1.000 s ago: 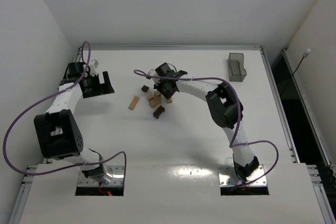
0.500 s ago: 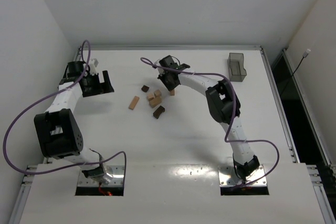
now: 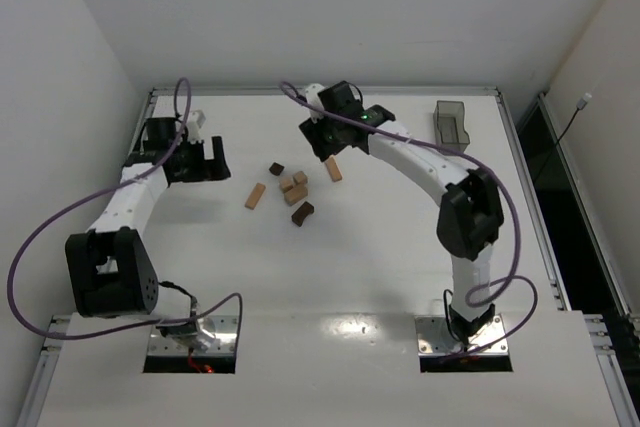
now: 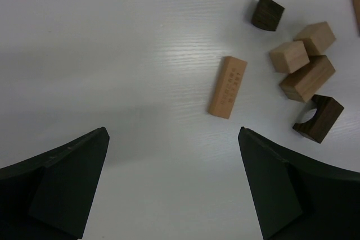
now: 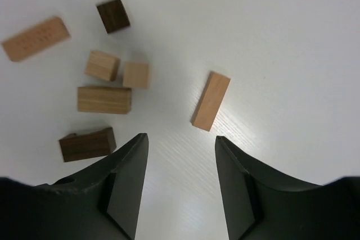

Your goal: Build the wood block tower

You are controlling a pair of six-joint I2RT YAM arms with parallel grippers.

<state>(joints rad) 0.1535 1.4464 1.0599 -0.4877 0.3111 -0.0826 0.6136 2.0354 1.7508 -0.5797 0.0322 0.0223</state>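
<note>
Tan and dark wood blocks (image 3: 297,193) lie flat and scattered around the notched dark block (image 5: 87,143). One tan bar (image 5: 210,100) lies apart to its right. Both the left gripper (image 4: 173,133) and right gripper (image 5: 181,139) hover with jaws spread, holding nothing.

- Overhead view: bright, even light; the table (image 3: 380,247) carries only faint, soft shadows.
- Left wrist view: a pale glare streak crosses mid-table, greyer toward the lower left.
- Right wrist view: glare beside a tan bar (image 5: 211,100); the far-left bar (image 5: 35,38) looks slightly blurred.
</note>
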